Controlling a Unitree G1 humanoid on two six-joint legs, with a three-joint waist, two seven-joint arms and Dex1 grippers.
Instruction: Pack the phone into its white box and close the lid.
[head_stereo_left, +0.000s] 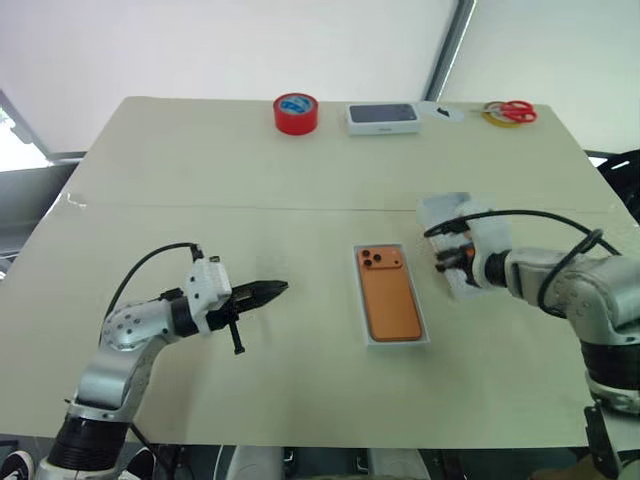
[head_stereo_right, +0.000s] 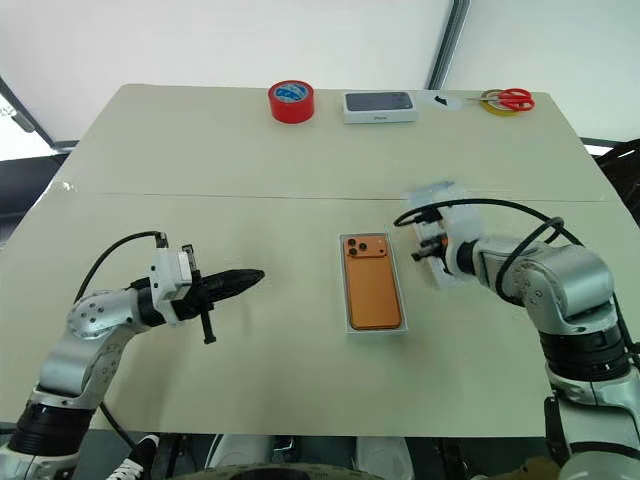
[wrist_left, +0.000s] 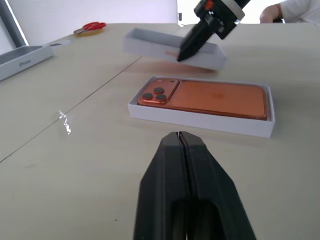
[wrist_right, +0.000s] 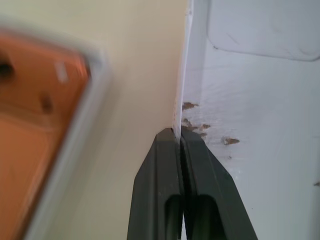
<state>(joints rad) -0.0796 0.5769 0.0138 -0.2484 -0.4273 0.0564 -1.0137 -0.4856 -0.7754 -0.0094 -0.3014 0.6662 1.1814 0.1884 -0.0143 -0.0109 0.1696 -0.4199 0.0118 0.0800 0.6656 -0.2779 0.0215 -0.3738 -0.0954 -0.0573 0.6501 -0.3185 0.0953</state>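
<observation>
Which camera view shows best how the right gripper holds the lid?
The right wrist view: the right gripper is shut on the lid, pinching its thin side wall. The left wrist view shows the lid tilted off the table from the side. The eye views show it partly hidden behind the gripper.

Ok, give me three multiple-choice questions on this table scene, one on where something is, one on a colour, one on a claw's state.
1. Where is the phone?
A. In the white box
B. On the bare table
C. In the left claw

2. What colour is the tape roll?
A. Blue
B. Red
C. Green

3. What is the right claw doing?
A. Hanging open
B. Pinching the phone
C. Pinching the lid wall

Answers: 1 A, it lies camera-side up inside the tray; 2 B, red outside, blue centre; 3 C, its fingers close on the thin white wall.
</observation>
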